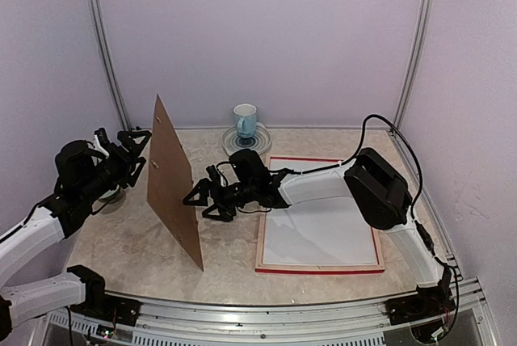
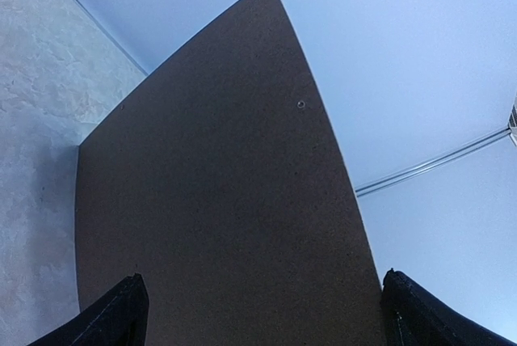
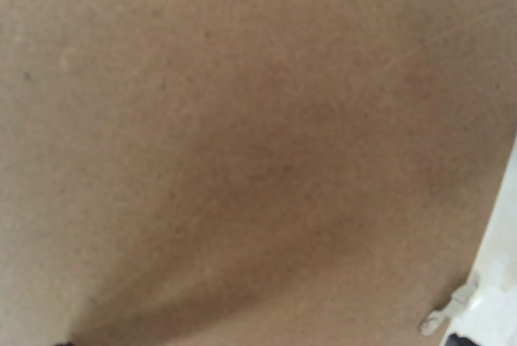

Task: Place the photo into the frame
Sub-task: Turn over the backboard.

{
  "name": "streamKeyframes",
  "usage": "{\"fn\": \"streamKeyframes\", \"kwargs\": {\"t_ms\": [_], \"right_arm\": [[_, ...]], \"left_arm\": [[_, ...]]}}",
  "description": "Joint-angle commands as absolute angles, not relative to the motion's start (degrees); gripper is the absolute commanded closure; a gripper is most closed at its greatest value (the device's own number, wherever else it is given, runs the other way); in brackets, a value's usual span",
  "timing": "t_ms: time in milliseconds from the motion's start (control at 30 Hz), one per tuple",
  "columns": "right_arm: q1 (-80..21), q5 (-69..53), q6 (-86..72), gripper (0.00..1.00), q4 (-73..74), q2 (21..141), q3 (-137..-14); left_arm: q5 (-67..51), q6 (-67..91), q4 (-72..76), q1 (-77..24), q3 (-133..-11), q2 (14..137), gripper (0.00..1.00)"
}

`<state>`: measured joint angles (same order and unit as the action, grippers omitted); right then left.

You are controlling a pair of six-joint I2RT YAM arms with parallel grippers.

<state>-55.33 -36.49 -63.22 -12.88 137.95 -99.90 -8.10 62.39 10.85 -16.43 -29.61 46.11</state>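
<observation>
The frame (image 1: pixel 319 269) lies flat at the right of the table, its narrow red border showing. A white sheet (image 1: pixel 323 229) fills it; whether this is the photo face down I cannot tell, as no printed side shows. A plain brown backing board (image 1: pixel 174 180) stands on its edge left of centre. My left gripper (image 1: pixel 137 148) is open at the board's upper left, and in the left wrist view the board (image 2: pixel 226 200) spans the gap between its fingers (image 2: pixel 121 318). My right gripper (image 1: pixel 198 196) is open close against the board's right face, which fills the right wrist view (image 3: pixel 242 152).
A blue and white mug (image 1: pixel 245 122) stands on a saucer at the back centre. The booth's pale walls close in the table on three sides. A small white clip (image 3: pixel 444 314) shows at the right wrist view's lower right corner.
</observation>
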Motion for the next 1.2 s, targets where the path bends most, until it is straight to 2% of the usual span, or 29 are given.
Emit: {"fn": "streamKeyframes", "kwargs": {"t_ms": [0, 700, 1167], "right_arm": [[-55.44, -37.44, -62.75, 0.01, -12.00, 139.70, -101.89], [-55.55, -38.22, -62.84, 0.01, -11.15, 140.82, -103.36], [-53.85, -36.95, -61.97, 0.01, -10.59, 137.95, -98.54]], "left_arm": [[-9.07, 60.36, 8.48, -16.02, -31.99, 45.70, 0.01], [-10.41, 57.13, 3.86, -15.47, -34.37, 47.79, 0.01], [-11.76, 54.11, -2.82, -13.03, -34.87, 46.08, 0.13]]}}
